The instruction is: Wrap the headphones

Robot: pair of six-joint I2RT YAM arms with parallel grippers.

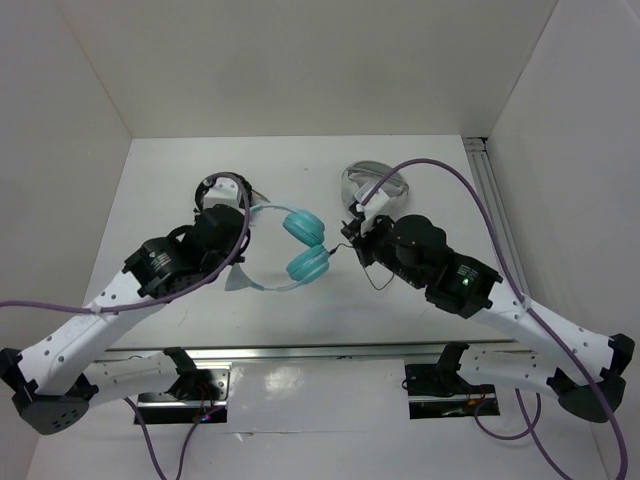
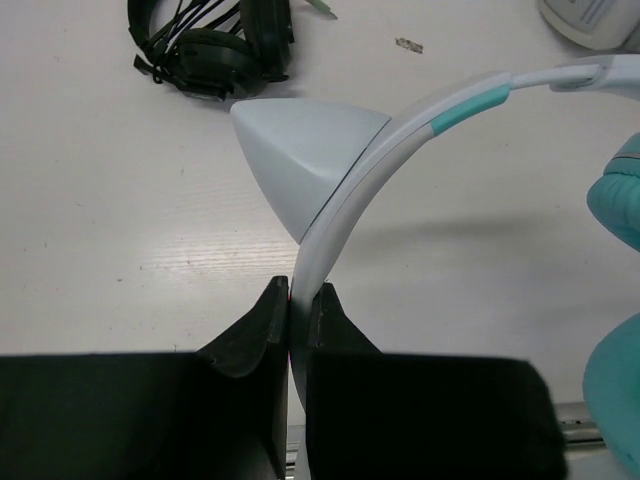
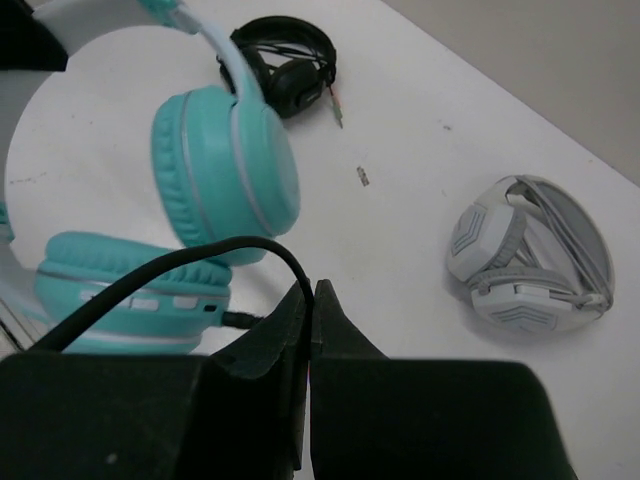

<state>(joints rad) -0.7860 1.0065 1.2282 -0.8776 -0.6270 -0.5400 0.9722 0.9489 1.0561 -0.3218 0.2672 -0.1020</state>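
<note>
"Teal-cupped over-ear headphones with the pale cat-eared band [image 1: 303, 226] are hanging in the air above mid-table between the two arms. Why is each arm taking a different part?"

"I'd say one is anchoring and one is winding. The left gripper [image 2: 298, 300] is clamping the headband [image 2: 335, 215] just beside a cat-ear point, holding the frame up clear of the white table [image 1: 420, 300]."

"And the right gripper [image 3: 312, 295]?"

"Its jaws are pressing together, and the thin black cable [image 3: 250, 240] is arching past the lower cup into them. Pinched, I think, though the nip itself is hiding from me. Both forearms are reaching inward, wrists facing each other across the cups. The tangled all-black headphones [image 3: 285, 70] and the grey-and-white plastic headphones [image 3: 530, 260] are lying farther back."
</note>
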